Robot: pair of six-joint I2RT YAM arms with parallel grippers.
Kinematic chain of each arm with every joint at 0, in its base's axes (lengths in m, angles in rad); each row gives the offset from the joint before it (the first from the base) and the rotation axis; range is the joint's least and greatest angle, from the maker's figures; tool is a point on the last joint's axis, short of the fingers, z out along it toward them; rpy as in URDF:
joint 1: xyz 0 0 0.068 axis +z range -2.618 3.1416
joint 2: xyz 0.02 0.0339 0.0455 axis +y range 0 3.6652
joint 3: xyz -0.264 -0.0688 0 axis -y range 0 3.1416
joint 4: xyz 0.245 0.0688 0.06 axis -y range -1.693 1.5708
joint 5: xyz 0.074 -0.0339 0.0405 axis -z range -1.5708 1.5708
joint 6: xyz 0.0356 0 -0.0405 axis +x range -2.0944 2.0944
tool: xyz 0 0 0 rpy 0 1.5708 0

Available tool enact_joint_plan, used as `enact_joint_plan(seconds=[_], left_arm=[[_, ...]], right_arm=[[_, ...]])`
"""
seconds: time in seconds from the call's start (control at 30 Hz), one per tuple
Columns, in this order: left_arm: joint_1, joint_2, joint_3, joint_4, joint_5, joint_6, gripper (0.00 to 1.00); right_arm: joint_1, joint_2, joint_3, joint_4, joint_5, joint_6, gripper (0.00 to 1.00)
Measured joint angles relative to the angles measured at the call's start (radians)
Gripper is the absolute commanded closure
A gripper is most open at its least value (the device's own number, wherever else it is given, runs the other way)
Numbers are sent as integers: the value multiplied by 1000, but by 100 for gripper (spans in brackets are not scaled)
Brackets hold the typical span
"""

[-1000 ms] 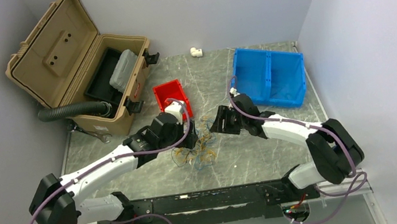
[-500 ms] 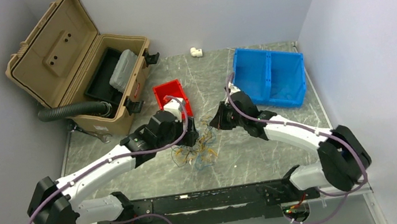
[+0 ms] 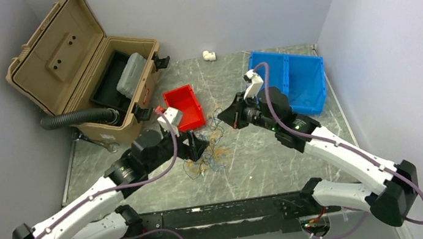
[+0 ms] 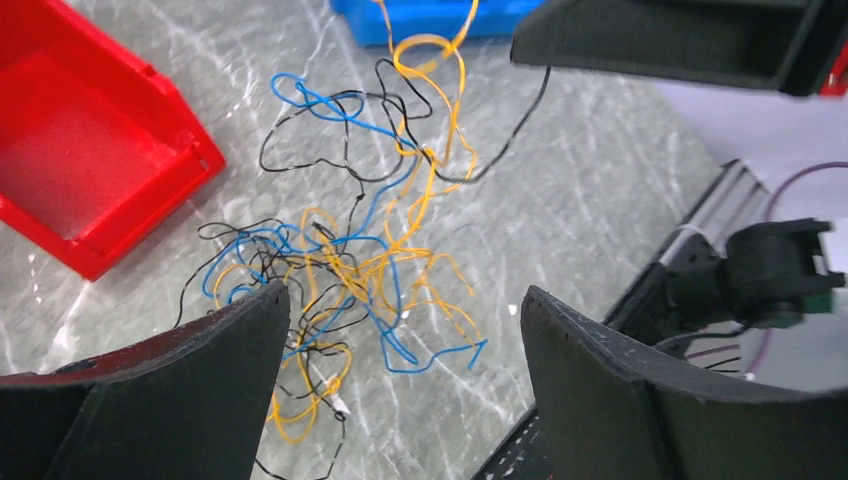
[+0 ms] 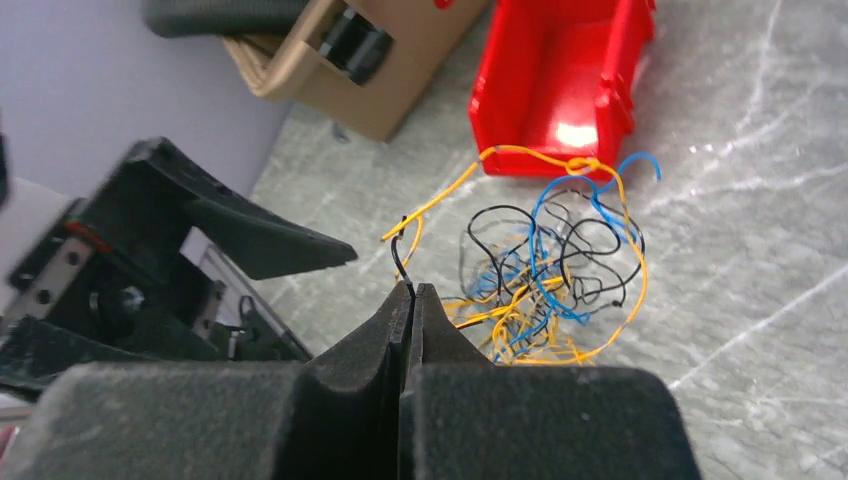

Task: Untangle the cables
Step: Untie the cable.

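The cables [image 3: 212, 149] are a loose tangle of thin orange, blue and black wires on the marble table top, in front of the red bin [image 3: 184, 107]. In the left wrist view the cables [image 4: 370, 255] lie below my left gripper [image 4: 405, 295]. It hangs open over their near edge, with nothing between its fingers. My right gripper [image 5: 412, 290] is shut on the end of one black cable. That strand [image 4: 520, 120] runs slack from the tangle [image 5: 545, 270] up to the jaws. From above, the right gripper [image 3: 234, 116] sits raised just right of the pile and the left gripper [image 3: 196, 146] on its left.
An open tan case [image 3: 85, 68] with a black ribbed hose [image 3: 73, 118] stands at the back left. A blue two-part bin [image 3: 287, 81] is at the back right, behind the right arm. A small white fitting [image 3: 208, 54] lies by the back wall.
The right gripper has shut on a black cable and risen, drawing the strand out of the tangle. The left arm has also risen, its jaws still open.
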Motion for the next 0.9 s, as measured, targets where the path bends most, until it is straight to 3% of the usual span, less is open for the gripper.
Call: enact_joint_plan(seconds=[0.23,0.9], left_arm=[[0,-134,-40,88,37,19,12],[0,-68,-36,179,72,24,18]], right_arm=[[14,-77,105,-36,-8,-18,100],[15,-94,164,-50,-52,-14,100]])
